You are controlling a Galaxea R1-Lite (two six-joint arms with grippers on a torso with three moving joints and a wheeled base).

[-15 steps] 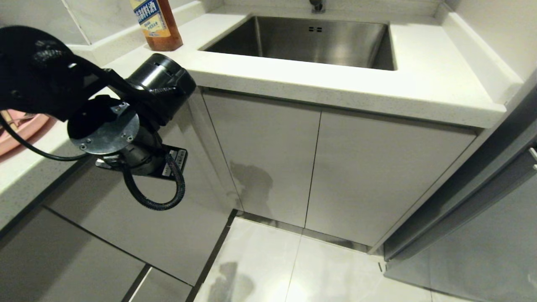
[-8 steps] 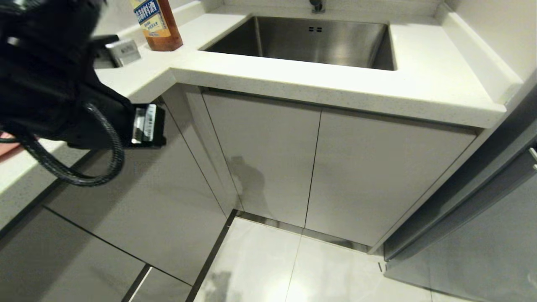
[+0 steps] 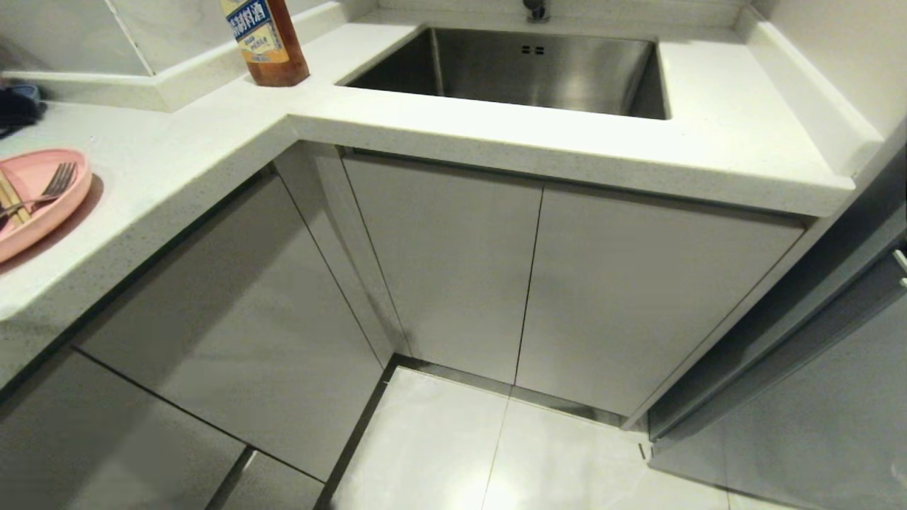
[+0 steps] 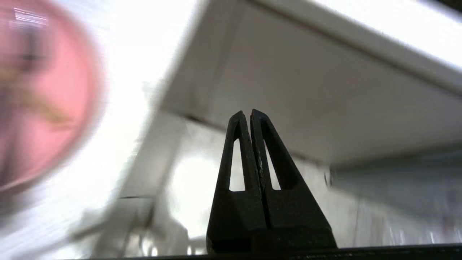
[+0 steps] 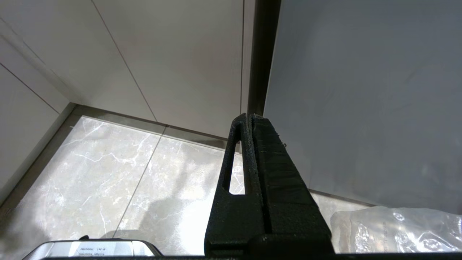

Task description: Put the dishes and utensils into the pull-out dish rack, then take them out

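Note:
A pale-pink plate (image 3: 42, 202) lies on the white counter (image 3: 177, 156) at the far left of the head view. A silver fork (image 3: 51, 185) and wooden chopsticks (image 3: 10, 204) rest in it. The pull-out dish rack is hidden; only closed cabinet fronts show. My left gripper (image 4: 249, 112) is shut and empty, out of the head view, held in the air beside the counter edge with the plate (image 4: 43, 108) blurred off to one side. Well above the floor, my right gripper (image 5: 249, 116) is held shut and empty.
A brown sauce bottle (image 3: 266, 42) stands at the counter's corner beside the steel sink (image 3: 510, 64). A dark blue item (image 3: 18, 103) is cut off at the far-left edge. Closed cabinet doors (image 3: 439, 269) and a grey appliance front (image 3: 815, 397) flank the tiled floor. A clear plastic bag (image 5: 397, 231) lies near my right gripper.
My left arm has swung up and to the left out of the head view, uncovering the pink plate with the fork and chopsticks. Its gripper has stayed shut.

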